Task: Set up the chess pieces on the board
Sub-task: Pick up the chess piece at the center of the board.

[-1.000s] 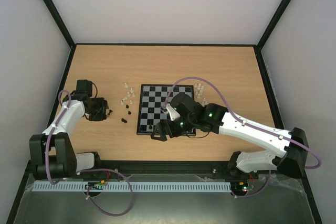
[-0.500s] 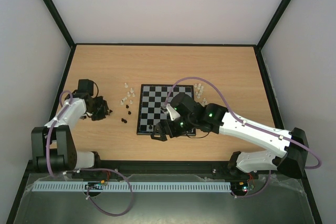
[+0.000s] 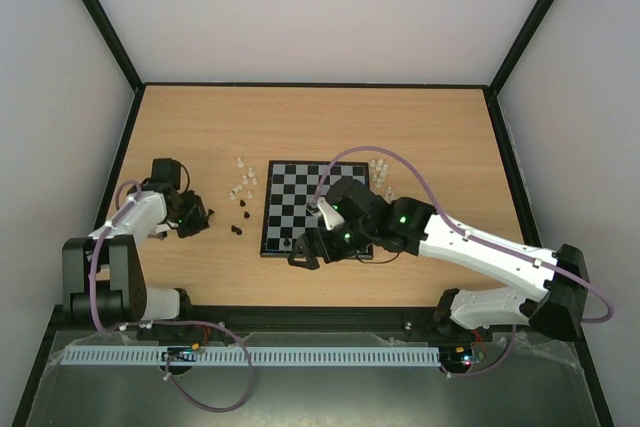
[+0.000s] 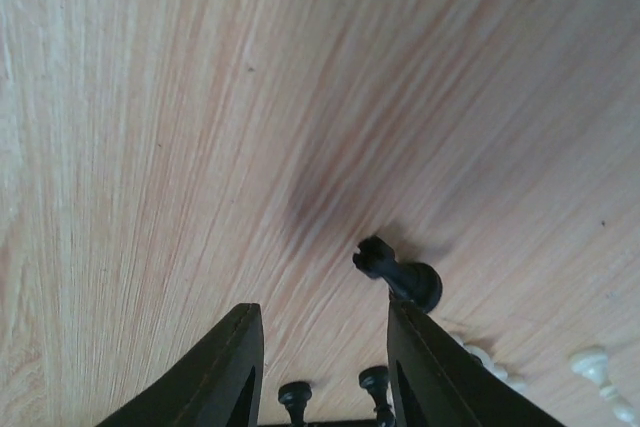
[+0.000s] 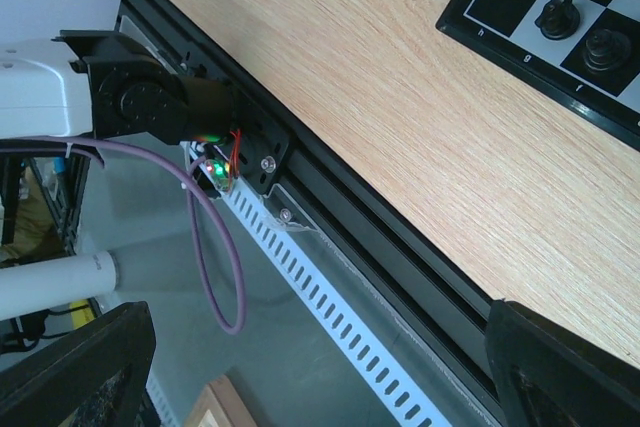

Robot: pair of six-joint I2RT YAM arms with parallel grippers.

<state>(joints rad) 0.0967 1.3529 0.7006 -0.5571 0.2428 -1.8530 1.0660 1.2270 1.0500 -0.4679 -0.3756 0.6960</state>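
**Most pieces off the board**

Board [image 3: 300, 202] sits mid-counter [image 3: 430, 127], with two black pieces [image 5: 555, 15] on its edge row. Other chess pieces [image 3: 243, 187] are scattered on the counter left and right of it. Left fingers [image 4: 230, 367] are parted and empty, one black piece [image 4: 400, 275] just beside them. Right fingers [image 5: 570, 367] are spread wide, holding nothing.

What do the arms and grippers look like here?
The left arm and right arm have white links with black joints, each looped by a purple cable. Green lights glow on the right arm. Gripper fingers are black.
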